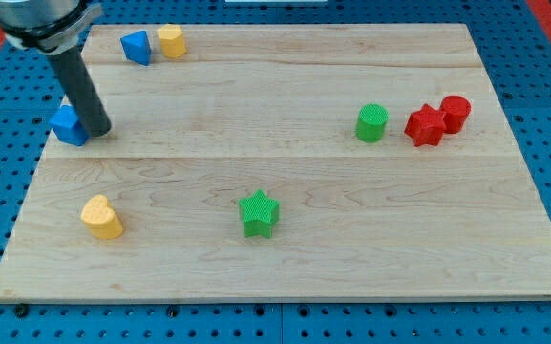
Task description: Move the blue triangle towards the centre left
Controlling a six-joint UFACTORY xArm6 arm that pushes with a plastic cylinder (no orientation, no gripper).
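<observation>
A blue block (pixel 66 126) lies at the board's centre left, near the left edge. Its right side is hidden by my rod, so its shape is hard to tell. My tip (pixel 100 131) rests on the board right against this block's right side. The rod slants up from there to the view's top left. A second blue block (pixel 136 47), angular and wedge-like, sits near the top edge, apart from my tip.
A yellow block (pixel 171 41) sits just off the upper blue block's right side. A yellow heart (pixel 101 217) sits at the lower left and a green star (pixel 259 212) at the lower middle. On the right are a green cylinder (pixel 371 123), a red star (pixel 425 125) and a red cylinder (pixel 455 112).
</observation>
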